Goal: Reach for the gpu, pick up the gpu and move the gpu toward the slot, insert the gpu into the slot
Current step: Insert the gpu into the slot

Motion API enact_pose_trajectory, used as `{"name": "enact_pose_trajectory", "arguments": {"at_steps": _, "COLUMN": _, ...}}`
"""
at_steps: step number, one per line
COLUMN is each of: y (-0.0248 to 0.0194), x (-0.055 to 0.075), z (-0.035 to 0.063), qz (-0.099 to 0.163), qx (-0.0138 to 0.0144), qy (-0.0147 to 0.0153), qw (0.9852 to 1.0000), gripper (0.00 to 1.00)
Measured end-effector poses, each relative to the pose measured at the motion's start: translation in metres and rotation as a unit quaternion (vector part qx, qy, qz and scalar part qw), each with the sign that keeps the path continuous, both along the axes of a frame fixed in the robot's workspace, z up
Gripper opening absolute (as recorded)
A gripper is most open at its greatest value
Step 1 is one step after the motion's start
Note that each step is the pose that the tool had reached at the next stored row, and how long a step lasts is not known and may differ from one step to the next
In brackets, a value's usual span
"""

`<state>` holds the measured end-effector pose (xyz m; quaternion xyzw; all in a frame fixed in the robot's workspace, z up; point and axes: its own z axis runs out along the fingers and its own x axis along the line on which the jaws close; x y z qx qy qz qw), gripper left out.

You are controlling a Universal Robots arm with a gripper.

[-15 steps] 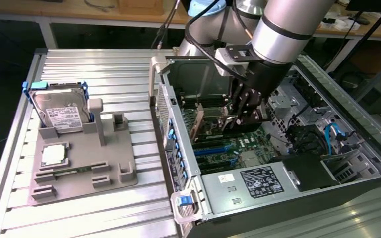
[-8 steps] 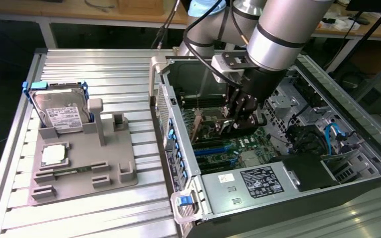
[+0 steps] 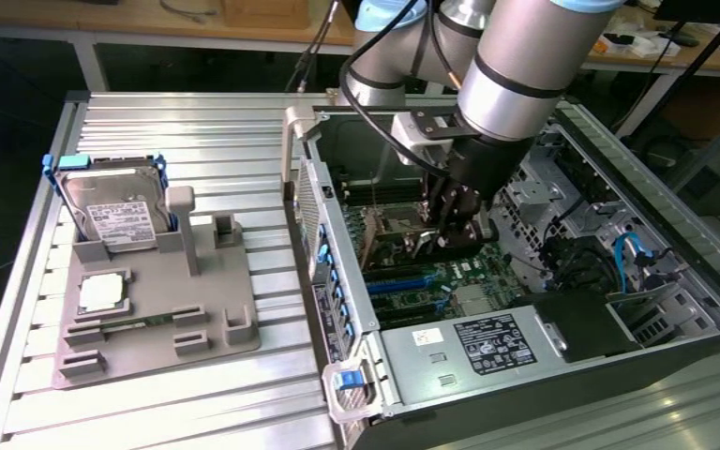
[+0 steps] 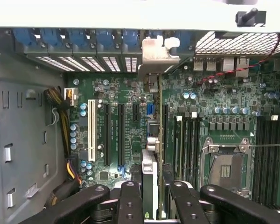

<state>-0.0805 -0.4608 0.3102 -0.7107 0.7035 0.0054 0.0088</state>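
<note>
Gpu [image 4: 155, 140] (one) in gripper [image 4: 151, 179]

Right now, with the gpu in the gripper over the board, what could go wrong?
1. The gpu sits edge-on in the gripper. A slight offset could land its edge beside the slot, on the motherboard.
2. Its metal bracket is close to the case's rear wall and may snag there.

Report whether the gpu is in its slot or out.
Cannot tell: the hand grips the gpu edge-on over the motherboard, its bottom edge hidden.
</note>
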Motion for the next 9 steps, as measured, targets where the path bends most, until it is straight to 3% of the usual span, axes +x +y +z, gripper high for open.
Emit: {"name": "enact_pose_trajectory", "arguments": {"at_steps": 9, "y": 0.0, "x": -0.0069, "z": -0.0037, "qz": 0.0, "qx": 0.0001, "qy": -0.0007, "qw": 1.0, "gripper": 0.27}}
